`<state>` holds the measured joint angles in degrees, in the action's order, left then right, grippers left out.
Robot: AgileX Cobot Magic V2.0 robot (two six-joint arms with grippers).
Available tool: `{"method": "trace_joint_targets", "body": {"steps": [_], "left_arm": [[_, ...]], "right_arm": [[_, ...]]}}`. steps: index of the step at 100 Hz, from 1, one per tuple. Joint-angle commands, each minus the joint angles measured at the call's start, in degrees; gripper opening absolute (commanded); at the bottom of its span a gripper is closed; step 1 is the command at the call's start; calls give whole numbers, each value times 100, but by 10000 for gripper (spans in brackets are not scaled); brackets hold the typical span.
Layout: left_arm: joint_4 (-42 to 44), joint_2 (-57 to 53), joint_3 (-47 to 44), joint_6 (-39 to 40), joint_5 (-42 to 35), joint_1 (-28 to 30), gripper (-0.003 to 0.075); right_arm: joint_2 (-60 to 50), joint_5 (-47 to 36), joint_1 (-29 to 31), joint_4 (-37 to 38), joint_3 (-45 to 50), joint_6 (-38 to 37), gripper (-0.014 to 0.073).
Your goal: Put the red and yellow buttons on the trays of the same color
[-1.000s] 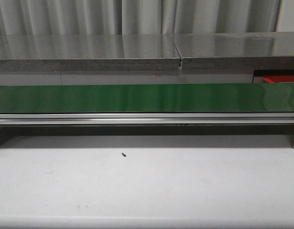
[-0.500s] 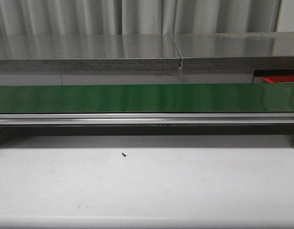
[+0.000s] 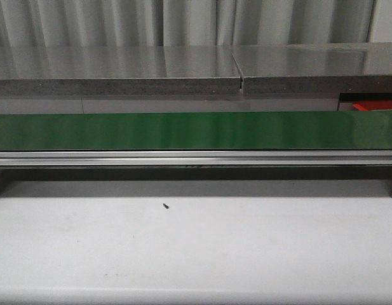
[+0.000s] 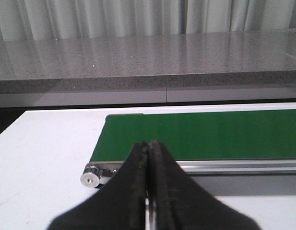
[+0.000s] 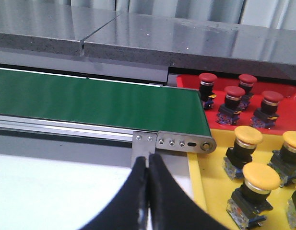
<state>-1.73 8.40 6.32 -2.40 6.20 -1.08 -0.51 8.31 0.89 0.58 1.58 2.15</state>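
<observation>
In the right wrist view, several red buttons [image 5: 233,97] stand on the red tray [image 5: 186,81], and several yellow buttons [image 5: 261,176] stand on the yellow tray [image 5: 210,191], both just past the end of the green belt [image 5: 90,98]. My right gripper [image 5: 148,158] is shut and empty, over the white table in front of the belt's end bracket. My left gripper [image 4: 148,143] is shut and empty, in front of the belt's other end [image 4: 195,134]. A sliver of the red tray [image 3: 377,105] shows in the front view. No button lies on the belt. Neither gripper shows in the front view.
The conveyor's aluminium rail [image 3: 196,157] runs across the white table [image 3: 196,248]. Behind it is a grey stone counter [image 3: 119,70] with curtains beyond. A small dark speck [image 3: 165,205] lies on the table. The belt's end roller [image 4: 90,176] sticks out near my left gripper.
</observation>
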Motion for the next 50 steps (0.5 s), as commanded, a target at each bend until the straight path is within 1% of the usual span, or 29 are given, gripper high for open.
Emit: {"method": "trace_joint_targets", "body": {"steps": [1,11,18,20,34,50], "left_arm": [[173,-328,-161,307,-545,-39,-19],[433,-815,-473,532,-534,-39,-19],[482,-1099,-622,545,-534,-39,-19],[482,-1081,-668,545,-620,-39,-19],[743,-1066,-684,675,-576,-39,-19],[780,-1066,-684,675,-620,-39,-19]], "right_arm": [[-104,-493,-4,82,-7,-18,-66],[-104,-493,-4,82,-7,-18,-66],[-104,-493,-4,82,-7,-18,-66],[-104,-493,-4,82,-7,-18,-66],[-104,-493,-4,82,-7,-18,-66],[-104,-493,-4,82,-7,-18,-66]]}}
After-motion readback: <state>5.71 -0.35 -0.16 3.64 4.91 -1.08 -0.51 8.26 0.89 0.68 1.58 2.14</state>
